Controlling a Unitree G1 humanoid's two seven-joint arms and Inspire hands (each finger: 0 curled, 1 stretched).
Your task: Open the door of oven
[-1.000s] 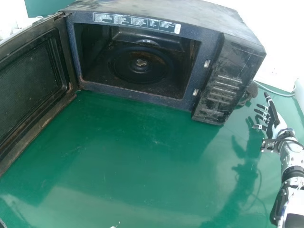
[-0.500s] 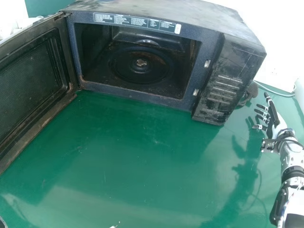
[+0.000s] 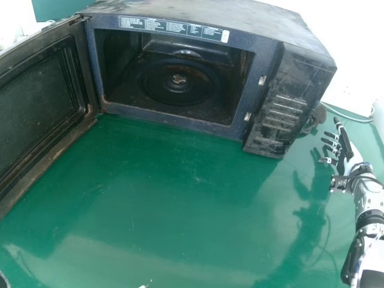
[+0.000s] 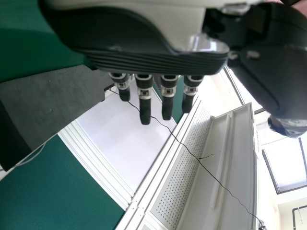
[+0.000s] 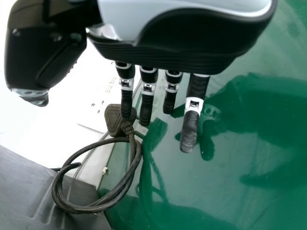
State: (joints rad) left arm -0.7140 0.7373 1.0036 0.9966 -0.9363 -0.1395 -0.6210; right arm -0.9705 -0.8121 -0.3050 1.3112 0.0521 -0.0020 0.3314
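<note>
Over the glossy green desk [image 3: 168, 198], a hand could pass between the swung-out black rectangular door [image 3: 42, 96], which bars the left side, and the robot's right hand [image 3: 344, 150]. The boxy black oven's [image 3: 204, 15] front lies open; beside its right side, a looped black rubbery cable [image 5: 86, 208] obstructs the gap.

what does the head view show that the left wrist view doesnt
The head view adds the door's inner face, the oven's cavity and the turntable. The left wrist view adds a perforated panel, a thin black wire and a window. Both show a green surface.
</note>
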